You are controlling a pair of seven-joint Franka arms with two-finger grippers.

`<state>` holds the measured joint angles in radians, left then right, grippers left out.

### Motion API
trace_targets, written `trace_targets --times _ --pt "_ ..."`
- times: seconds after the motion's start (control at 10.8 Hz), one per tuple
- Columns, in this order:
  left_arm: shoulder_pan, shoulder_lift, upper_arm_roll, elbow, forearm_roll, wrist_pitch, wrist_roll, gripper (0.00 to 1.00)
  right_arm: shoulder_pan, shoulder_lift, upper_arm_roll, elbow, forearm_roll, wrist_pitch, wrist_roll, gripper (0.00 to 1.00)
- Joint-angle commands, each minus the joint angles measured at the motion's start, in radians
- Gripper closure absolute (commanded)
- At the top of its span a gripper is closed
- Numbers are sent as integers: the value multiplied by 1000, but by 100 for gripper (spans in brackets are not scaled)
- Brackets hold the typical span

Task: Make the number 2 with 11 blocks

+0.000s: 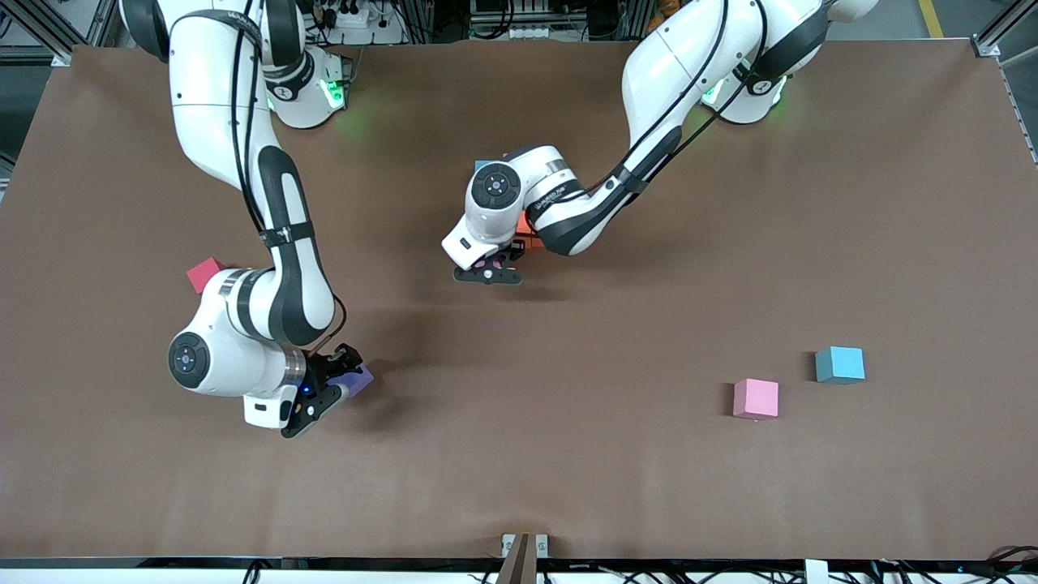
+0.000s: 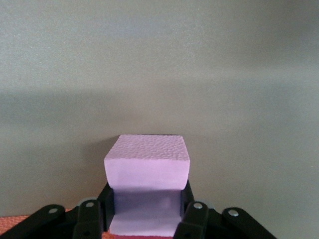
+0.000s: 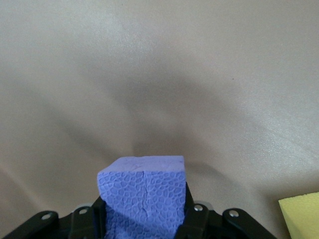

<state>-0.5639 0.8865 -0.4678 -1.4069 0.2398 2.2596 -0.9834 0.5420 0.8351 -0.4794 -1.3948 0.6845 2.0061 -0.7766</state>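
From the front, the pink cube lying loose toward the left arm's end of the table serves as the landmark: the blue cube sits just beside it, slightly farther from the camera, and both look like stock waiting to be fetched. Well away from the pink cube, toward the right arm's end, the right gripper is clamped on a purple cube held up off the table, while a red cube peeps out from under that arm's forearm. The left gripper hangs mid-table, farther from the camera than the pink cube, pinching a pale pink-lilac cube; orange and blue patches under its wrist suggest the figure is being built there. No container appears anywhere. In the left wrist view, the narrow jaws squeeze the pale cube by two opposite faces, leaving its underside free for setting down. In the right wrist view, the purple cube is gripped likewise, with a yellow cube lying near it.
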Motion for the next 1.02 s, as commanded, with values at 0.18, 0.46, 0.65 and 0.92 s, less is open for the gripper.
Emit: trace_targets --times 0.18,0.46,0.65,0.92 --pt "-13 0 14 16 9 0 0 50 -4 -21 1 -4 -16 -21 13 68" --pt "-11 -12 12 16 9 -5 0 50 -5 -21 1 -4 -16 -21 13 68" --pt "-13 -12 12 16 10 -24 -1 50 -5 -21 2 -4 -16 -21 16 68" --pt "-14 -11 14 16 33 -54 0 50 -5 -21 2 -4 -16 -21 13 68"
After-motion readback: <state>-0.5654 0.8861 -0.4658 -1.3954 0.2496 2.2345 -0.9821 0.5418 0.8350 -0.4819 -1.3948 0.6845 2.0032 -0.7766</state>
